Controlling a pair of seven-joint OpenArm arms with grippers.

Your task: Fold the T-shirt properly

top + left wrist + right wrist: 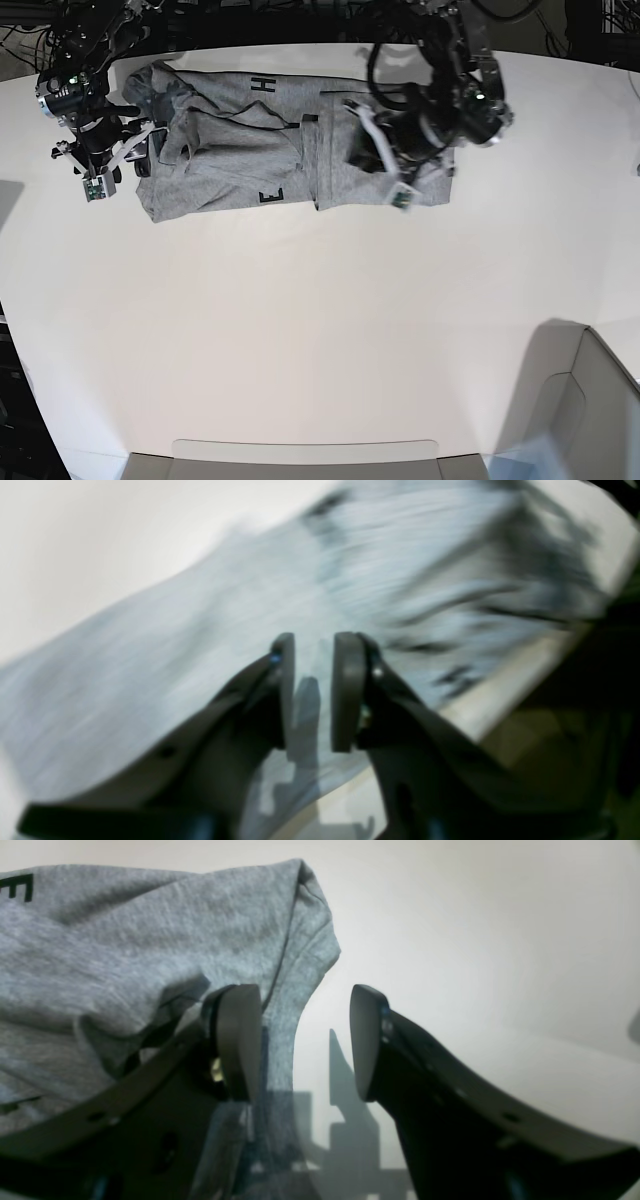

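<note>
The heather-grey T-shirt (240, 150) lies partly folded and creased along the far side of the white table, with black letters H and E showing. My left gripper (372, 142) hovers over the shirt's right part. In the blurred left wrist view it (314, 640) is narrowly open above plain fabric (225, 630), with nothing between the fingers. My right gripper (133, 150) is at the shirt's left end. In the right wrist view it (305, 990) is open, one finger (237, 1040) over the sleeve edge (300, 965) and the other over bare table.
The table's far edge (500, 695) runs close behind the shirt. A grey bin (590, 400) stands at the near right corner and a flat grey tray (300, 460) at the near edge. A small grey object (637, 165) lies at the far right.
</note>
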